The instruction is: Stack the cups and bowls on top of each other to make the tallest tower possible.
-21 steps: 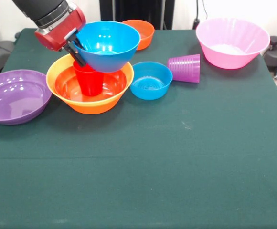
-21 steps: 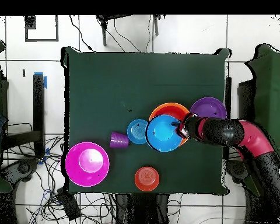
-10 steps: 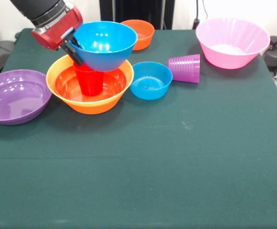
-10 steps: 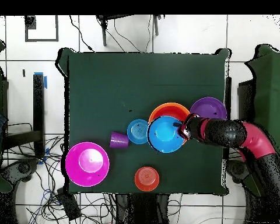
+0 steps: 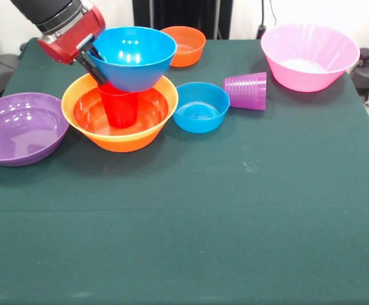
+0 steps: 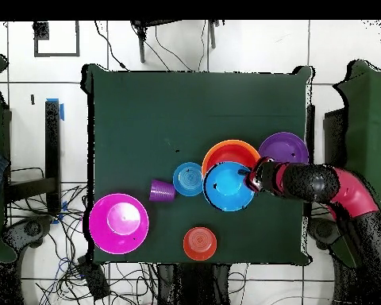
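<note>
Gripper (image 5: pixel 94 58) clamped on the left rim of the large blue bowl (image 5: pixel 132 56), holding it up in the air, slightly tilted, right over the red cup (image 5: pixel 119 105). Can't quite tell if the bowl's bottom touches the cup's rim or just floats above it. Red cup standing upright inside the large orange bowl (image 5: pixel 119 136), with a red-orange shallow bowl (image 5: pixel 88 112) nested in there too, so that's the tower so far. From overhead, blue bowl covering most of the orange one, only an arc of orange peeking out on the far side.

Rest of the stuff spread out on the green table (image 5: pixel 235 210): purple bowl (image 5: pixel 19 127) just left of the tower, small blue bowl (image 5: pixel 201 107) just right of it, purple cup (image 5: pixel 247 90) lying on its side next to that. Small orange bowl (image 5: pixel 186 44) behind the tower, big pink bowl (image 5: pixel 309 56) off at the far right corner.
</note>
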{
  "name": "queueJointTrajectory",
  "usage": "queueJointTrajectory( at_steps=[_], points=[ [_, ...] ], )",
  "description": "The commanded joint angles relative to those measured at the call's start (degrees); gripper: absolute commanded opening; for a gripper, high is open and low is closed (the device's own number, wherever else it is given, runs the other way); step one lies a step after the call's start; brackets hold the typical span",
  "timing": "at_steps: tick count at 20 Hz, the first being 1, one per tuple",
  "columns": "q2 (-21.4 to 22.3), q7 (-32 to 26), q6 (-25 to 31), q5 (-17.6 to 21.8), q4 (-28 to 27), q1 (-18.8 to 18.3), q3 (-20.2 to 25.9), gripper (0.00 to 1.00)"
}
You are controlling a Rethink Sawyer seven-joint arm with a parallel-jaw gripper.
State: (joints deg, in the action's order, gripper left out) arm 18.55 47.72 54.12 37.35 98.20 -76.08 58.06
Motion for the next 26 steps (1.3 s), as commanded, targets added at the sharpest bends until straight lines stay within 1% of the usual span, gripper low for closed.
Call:
queueJointTrajectory(
  at_steps=[1, 13, 18, 26],
  points=[
    [0.12, -16.52, 6.22, 3.88, -4.03, 1.50, -3.36, 0.00],
    [-0.38, -16.76, 4.39, 5.56, -6.86, 1.51, -3.67, 0.00],
    [-0.05, -16.78, 4.24, 6.95, -8.11, 2.04, -4.66, 0.00],
    [0.16, -15.93, 4.20, 7.43, -8.46, 2.23, -5.46, 0.00]
  ],
)
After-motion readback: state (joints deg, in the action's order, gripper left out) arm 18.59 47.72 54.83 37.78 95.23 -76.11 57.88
